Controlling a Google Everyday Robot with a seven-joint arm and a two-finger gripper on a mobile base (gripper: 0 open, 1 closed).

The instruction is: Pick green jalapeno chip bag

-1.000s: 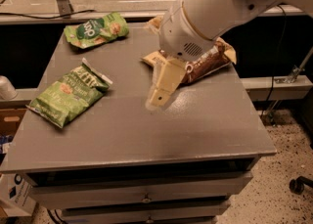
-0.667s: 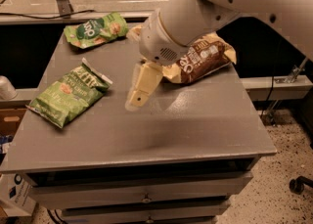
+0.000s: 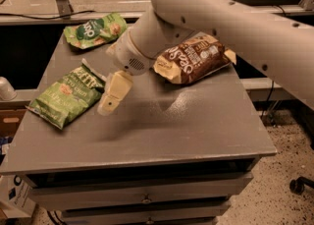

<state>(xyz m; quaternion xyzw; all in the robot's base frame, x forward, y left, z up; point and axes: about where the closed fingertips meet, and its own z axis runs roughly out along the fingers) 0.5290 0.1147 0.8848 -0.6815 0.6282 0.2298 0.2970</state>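
The green jalapeno chip bag (image 3: 67, 95) lies flat on the left part of the grey table (image 3: 186, 126). It is olive green and crinkled, with pale lettering and a small red-orange picture. My gripper (image 3: 111, 97) hangs just right of the bag's right edge, above the table, its cream fingers pointing down and left. It holds nothing. The white arm reaches in from the upper right.
A smaller bright green bag (image 3: 95, 29) lies at the table's back left. A brown and cream bag (image 3: 191, 58) lies at the back right, partly behind the arm. Drawers (image 3: 147, 197) run under the table front. A grey cup-like object (image 3: 6, 89) sits off the left edge.
The arm has swung left across the table, bringing the gripper from the middle to just beside the olive green bag. The brown bag is now more exposed.
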